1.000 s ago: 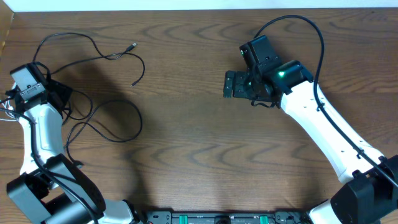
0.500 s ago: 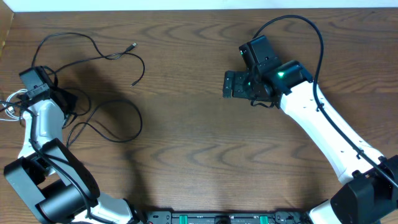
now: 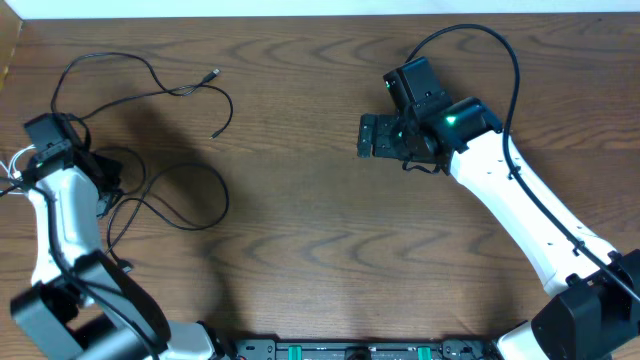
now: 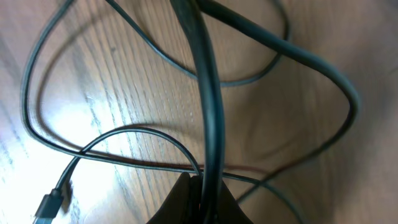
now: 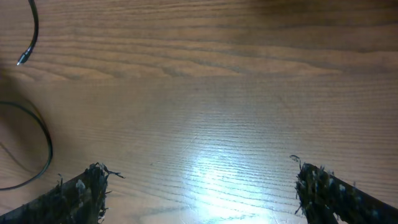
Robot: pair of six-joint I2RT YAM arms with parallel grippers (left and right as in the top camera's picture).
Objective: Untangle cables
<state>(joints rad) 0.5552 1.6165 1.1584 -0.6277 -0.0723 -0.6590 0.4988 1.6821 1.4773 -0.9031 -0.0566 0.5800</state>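
The bench (image 3: 320, 250) carries the cables (image 3: 180, 195) all on its left side, and I judge the job about half done. The black loops lie spread out but cross one another, so they are not yet parted. The white cable (image 3: 12, 172) sits at the far left edge by my left arm. My left claw (image 4: 199, 199) looks pressed together, pinching a black cable (image 4: 208, 106) among the loops. My right claw (image 3: 366, 136) is spread over bare wood, well apart from every cable.
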